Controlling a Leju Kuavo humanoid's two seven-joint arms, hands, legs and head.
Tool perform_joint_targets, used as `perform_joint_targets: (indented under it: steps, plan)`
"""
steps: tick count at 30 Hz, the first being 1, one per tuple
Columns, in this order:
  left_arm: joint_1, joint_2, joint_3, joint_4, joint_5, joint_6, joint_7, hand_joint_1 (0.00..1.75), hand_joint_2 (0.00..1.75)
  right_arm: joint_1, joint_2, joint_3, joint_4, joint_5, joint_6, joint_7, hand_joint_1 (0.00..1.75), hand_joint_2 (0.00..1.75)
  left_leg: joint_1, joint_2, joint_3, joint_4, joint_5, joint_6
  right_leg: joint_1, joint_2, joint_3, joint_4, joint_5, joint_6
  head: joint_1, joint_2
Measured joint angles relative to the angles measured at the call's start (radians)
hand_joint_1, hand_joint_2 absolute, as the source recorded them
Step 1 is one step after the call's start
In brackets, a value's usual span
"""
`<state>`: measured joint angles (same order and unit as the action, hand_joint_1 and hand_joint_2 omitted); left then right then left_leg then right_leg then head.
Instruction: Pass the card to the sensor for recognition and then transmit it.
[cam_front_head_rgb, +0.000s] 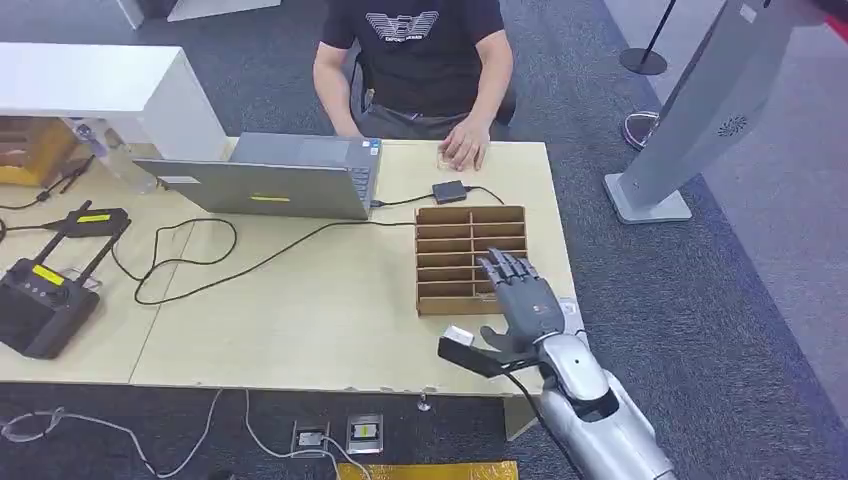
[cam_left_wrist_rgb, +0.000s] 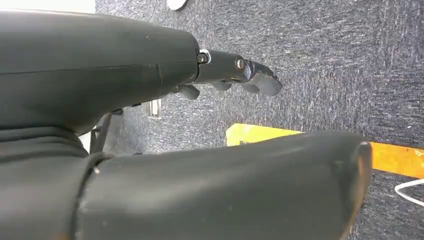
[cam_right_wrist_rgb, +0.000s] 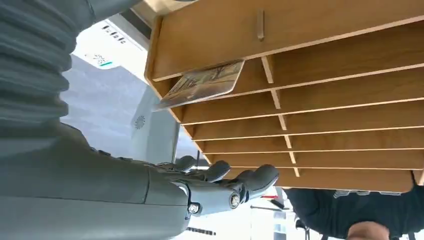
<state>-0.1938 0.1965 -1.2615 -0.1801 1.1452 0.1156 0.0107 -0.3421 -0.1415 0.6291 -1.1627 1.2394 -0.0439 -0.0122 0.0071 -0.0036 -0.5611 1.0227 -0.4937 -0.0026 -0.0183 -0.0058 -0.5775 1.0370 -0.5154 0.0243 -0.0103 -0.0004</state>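
Observation:
A wooden card rack (cam_front_head_rgb: 470, 257) with rows of slots lies on the table's right part. A printed card (cam_right_wrist_rgb: 202, 84) leans out of one slot near the rack's (cam_right_wrist_rgb: 310, 35) end. My right hand (cam_front_head_rgb: 518, 300) hovers over the rack's near right corner with fingers spread and nothing in it; its fingers (cam_right_wrist_rgb: 235, 180) are apart from the card. A small black sensor box (cam_front_head_rgb: 449, 190) sits just behind the rack, wired to a laptop (cam_front_head_rgb: 270, 178). My left hand (cam_left_wrist_rgb: 150, 65) hangs beside my body above the carpet, fingers (cam_left_wrist_rgb: 250, 75) extended and holding nothing.
A person sits across the table with one hand (cam_front_head_rgb: 463, 150) resting close to the sensor. A black cable (cam_front_head_rgb: 200, 262) loops over the tabletop. A controller (cam_front_head_rgb: 40, 300) and a black device (cam_front_head_rgb: 92, 220) lie at the left. A grey stand (cam_front_head_rgb: 690, 110) rises on the right.

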Motion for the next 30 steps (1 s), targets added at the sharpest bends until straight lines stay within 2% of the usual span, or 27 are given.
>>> perform_joint_targets:
  steps: [14, 15, 16, 17, 30]
  plan:
    - [0.000, 0.000, 0.000, 0.000, -0.003, -0.001, 0.000, 0.00, 0.00, -0.002, 0.001, 0.000, 0.038, 0.000, -0.011, 0.009, 0.00, 1.75, 0.000, 0.000, 0.000, 0.000, 0.000, 0.000, 0.000, 0.000, 0.000, 0.000, 0.000, 0.000, 0.000, 0.000]
    - [0.000, 0.000, 0.000, 0.000, -0.003, -0.001, 0.000, 0.00, 0.00, -0.002, 0.001, 0.000, 0.040, 0.000, -0.011, 0.009, 1.13, 1.75, 0.000, 0.000, 0.000, 0.000, 0.000, 0.000, 0.000, 0.000, 0.000, 0.000, 0.000, 0.000, 0.000, 0.000]
    - [0.000, 0.000, 0.000, 0.000, -0.003, -0.001, 0.000, 0.00, 0.00, -0.002, 0.001, 0.000, 0.043, 0.000, -0.011, 0.009, 1.66, 1.75, 0.000, 0.000, 0.000, 0.000, 0.000, 0.000, 0.000, 0.000, 0.000, 0.000, 0.000, 0.000, 0.000, 0.000]
    - [0.000, 0.000, 0.000, 0.000, -0.003, -0.001, 0.000, 0.00, 0.00, -0.002, 0.001, 0.000, 0.046, 0.000, -0.011, 0.009, 1.75, 1.75, 0.000, 0.000, 0.000, 0.000, 0.000, 0.000, 0.000, 0.000, 0.000, 0.000, 0.000, 0.000, 0.000, 0.000]
    - [0.000, 0.002, 0.000, 0.000, -0.006, -0.006, 0.000, 0.00, 0.00, -0.011, 0.001, 0.000, 0.060, -0.002, -0.008, 0.015, 1.75, 1.75, 0.000, 0.000, 0.000, 0.000, 0.000, 0.000, 0.000, 0.000, 0.000, 0.000, 0.000, 0.000, 0.000, 0.000]
